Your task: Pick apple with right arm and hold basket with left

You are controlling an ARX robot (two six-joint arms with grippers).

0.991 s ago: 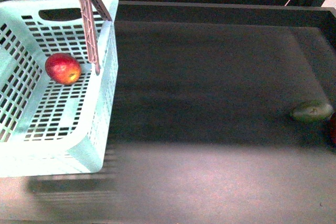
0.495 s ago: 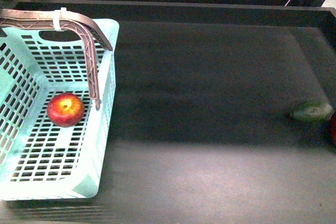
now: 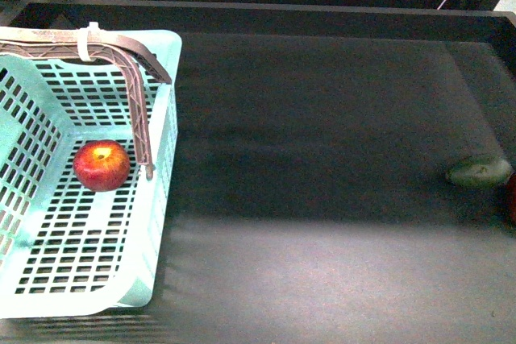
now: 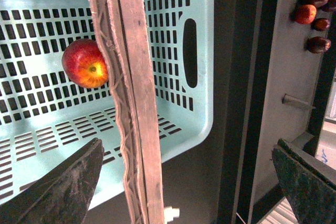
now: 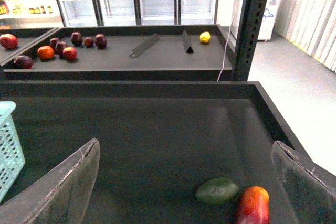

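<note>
The pale turquoise basket (image 3: 164, 159) stands at the table's left. Its brown-mauve handles (image 3: 139, 102) arch over it, tied with a white zip tie (image 3: 86, 42). The red apple (image 3: 101, 165) with a yellow blush lies on the basket's floor under the handles. Neither arm shows in the front view. In the left wrist view my left gripper (image 4: 188, 171) is open above the basket (image 4: 202, 98). The handles (image 4: 134, 103) run between its fingers without touching them, and the apple (image 4: 86, 64) shows beside them. My right gripper (image 5: 185, 171) is open and empty above the table.
A dull green oval fruit (image 3: 480, 172) lies near the table's right edge, and it also shows in the right wrist view (image 5: 217, 190) next to a red-orange fruit (image 5: 253, 205). A raised rim (image 3: 322, 14) bounds the table's far side. Beyond it, a shelf holds several fruits (image 5: 58, 48).
The basket has shifted toward me. The handles sit lower in the front view, and the apple has come nearer with the basket. The green fruit has not moved.
</note>
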